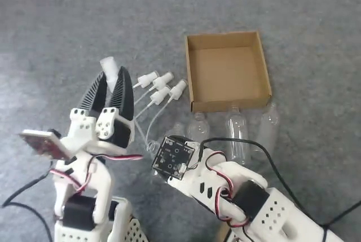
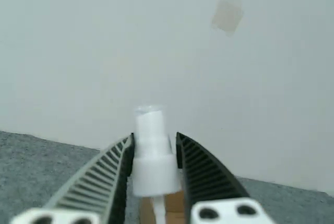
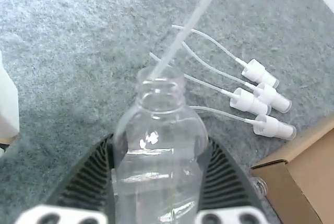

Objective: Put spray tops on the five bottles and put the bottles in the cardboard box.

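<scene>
My left gripper (image 1: 113,74) is raised off the table and shut on a white spray top (image 1: 110,64) (image 2: 152,156), whose thin tube (image 1: 148,129) (image 3: 182,33) hangs down into the mouth of a clear bottle (image 3: 156,130). My right gripper (image 3: 156,143) is shut on that bottle and holds it tilted above the grey carpet. Several more spray tops (image 1: 161,87) (image 3: 261,98) lie with their tubes beside the cardboard box (image 1: 190,73) (image 3: 302,177). Several clear bottles (image 1: 237,132) lie in a row in front of the box.
The box is open, and nothing shows inside it. Black cables (image 1: 282,180) run off the right arm near the lying bottles. Grey carpet (image 1: 51,56) covers the table, with open room at the left and far side.
</scene>
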You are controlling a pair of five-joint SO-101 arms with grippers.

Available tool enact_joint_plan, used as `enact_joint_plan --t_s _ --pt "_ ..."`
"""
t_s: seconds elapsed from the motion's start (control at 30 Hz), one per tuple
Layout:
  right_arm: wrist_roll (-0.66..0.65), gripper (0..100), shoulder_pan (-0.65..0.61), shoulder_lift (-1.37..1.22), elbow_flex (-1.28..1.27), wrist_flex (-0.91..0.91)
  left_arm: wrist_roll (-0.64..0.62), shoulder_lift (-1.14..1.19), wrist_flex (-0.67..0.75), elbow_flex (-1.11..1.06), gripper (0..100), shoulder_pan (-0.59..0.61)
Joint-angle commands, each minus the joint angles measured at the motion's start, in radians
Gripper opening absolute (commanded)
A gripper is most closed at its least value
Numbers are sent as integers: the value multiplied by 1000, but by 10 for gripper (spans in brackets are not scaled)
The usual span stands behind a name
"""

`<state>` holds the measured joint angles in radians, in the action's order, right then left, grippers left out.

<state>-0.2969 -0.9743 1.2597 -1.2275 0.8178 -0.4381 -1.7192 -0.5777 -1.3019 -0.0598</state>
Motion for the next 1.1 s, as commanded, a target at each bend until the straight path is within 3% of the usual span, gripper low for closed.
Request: enact_joint_plan --t_s 0.0,0.57,0.87,1.07 --pt "8 6 -1 31 18 -22 29 3 3 -15 11 -9" --pt "9 6 64 33 17 -24 32 3 -18 -19 11 -11" --pt "8 7 64 33 18 -28 35 9 -38 -21 11 -81" --pt "109 6 117 33 32 -163 69 3 -38 -21 11 -91"
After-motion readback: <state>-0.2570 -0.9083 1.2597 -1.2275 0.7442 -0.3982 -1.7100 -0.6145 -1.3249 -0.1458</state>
